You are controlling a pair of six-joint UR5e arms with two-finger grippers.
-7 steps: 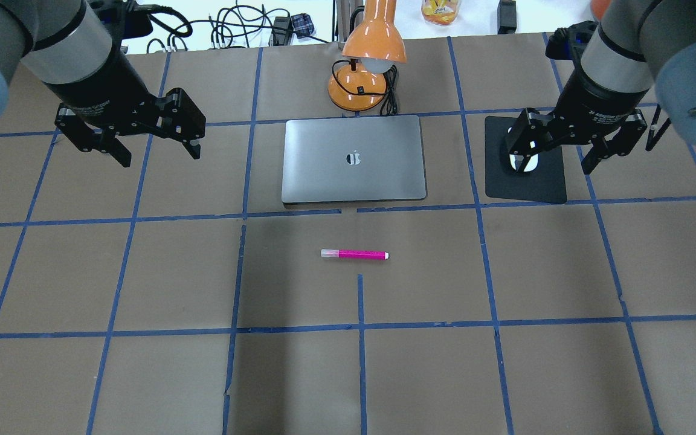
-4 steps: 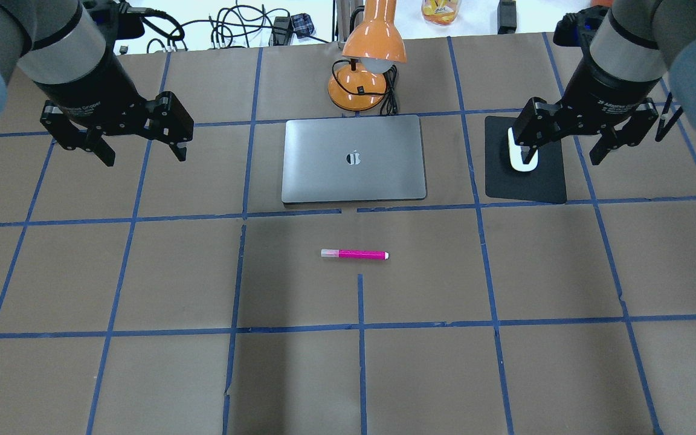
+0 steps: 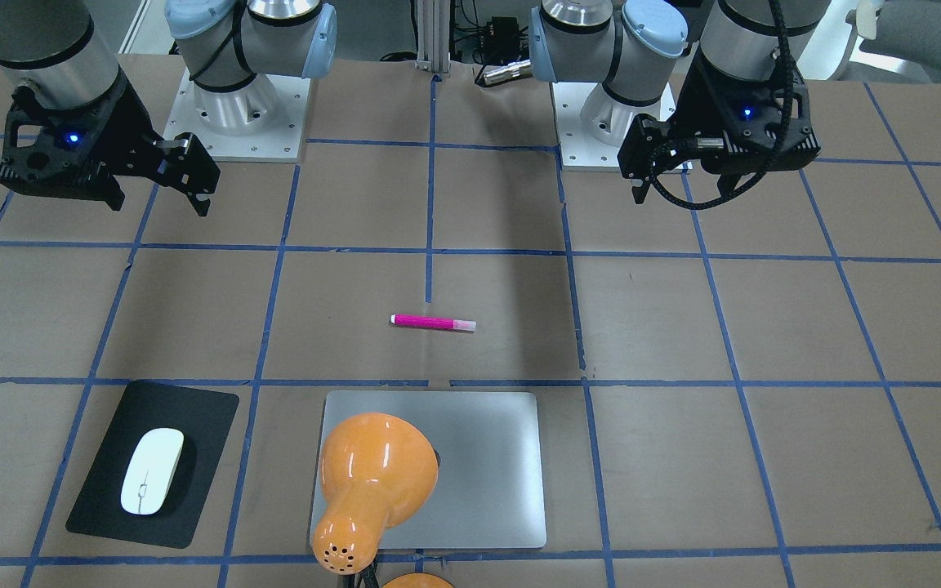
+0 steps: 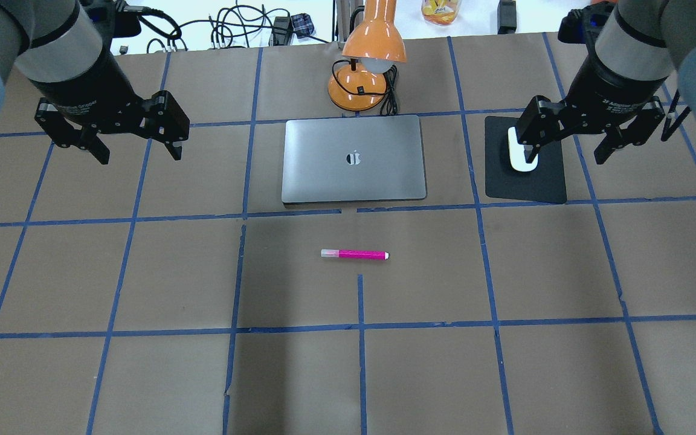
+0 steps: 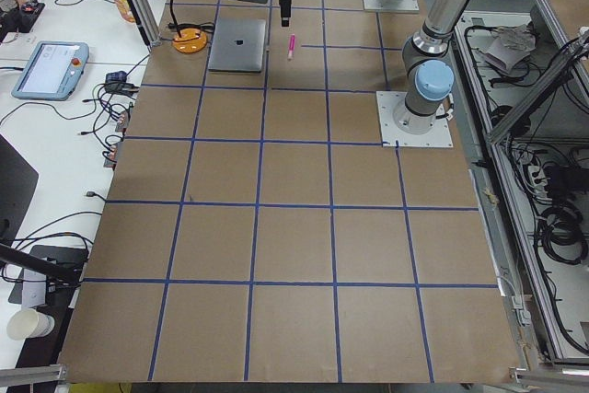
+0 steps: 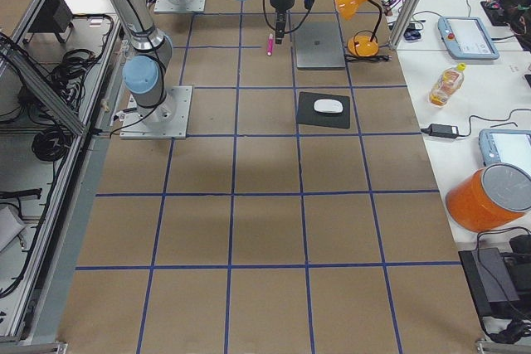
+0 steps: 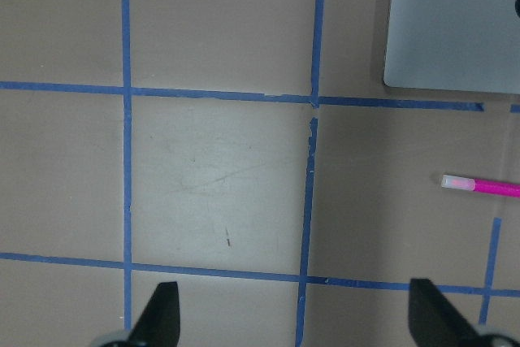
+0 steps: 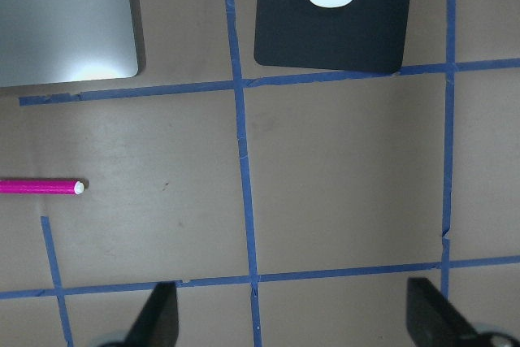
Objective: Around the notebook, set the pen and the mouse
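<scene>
The silver notebook (image 4: 354, 160) lies closed at the table's far middle. The pink pen (image 4: 354, 254) rests flat on the brown table in front of it, pale cap toward the left arm's side; it also shows as the pen (image 7: 481, 186) and the pen (image 8: 41, 187). The white mouse (image 3: 152, 471) sits on a black mat (image 3: 111, 498) beside the notebook, on the right arm's side. My right gripper (image 4: 565, 158) hangs open and empty high above the bare table in front of the mat, one finger covering part of the mouse (image 4: 520, 158) in the top view. My left gripper (image 4: 139, 154) hangs open and empty left of the notebook.
An orange desk lamp (image 4: 367, 72) with a black cord stands just behind the notebook; its shade (image 3: 372, 482) hides part of the notebook in the front-facing view. Blue tape lines grid the brown table. Cables and a bottle lie beyond the far edge.
The right gripper has drawn up and back, and the mouse now shows more. The left gripper has shifted a little to the left. Pen, mouse and notebook have not moved.
</scene>
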